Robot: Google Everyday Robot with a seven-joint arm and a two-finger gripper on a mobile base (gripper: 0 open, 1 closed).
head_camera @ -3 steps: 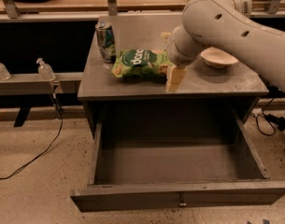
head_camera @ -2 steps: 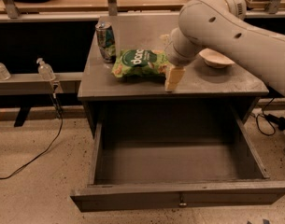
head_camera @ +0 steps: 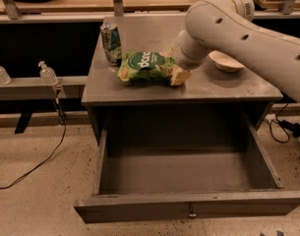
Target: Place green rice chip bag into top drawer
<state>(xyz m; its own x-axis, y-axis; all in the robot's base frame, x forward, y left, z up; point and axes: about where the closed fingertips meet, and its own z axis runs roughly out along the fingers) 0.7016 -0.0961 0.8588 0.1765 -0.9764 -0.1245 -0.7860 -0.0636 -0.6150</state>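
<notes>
Camera view, the only one I have.

1. Gripper: I see it low over the grey table, at the right end of the green rice chip bag and touching it. The pale arm comes in from the upper right and hides most of it. I cannot tell whether the claw is wide, narrow or clamped on the bag.
2. Green rice chip bag: it lies flat on the tabletop near the front edge, logo up. It is not in the drawer.
3. Top drawer: it is pulled fully out below the tabletop, with the latch at the middle of the front panel.
4. Other items on the table: a drink can stands upright just behind the bag's left end. A pale bowl sits to the right, partly behind the arm.
</notes>
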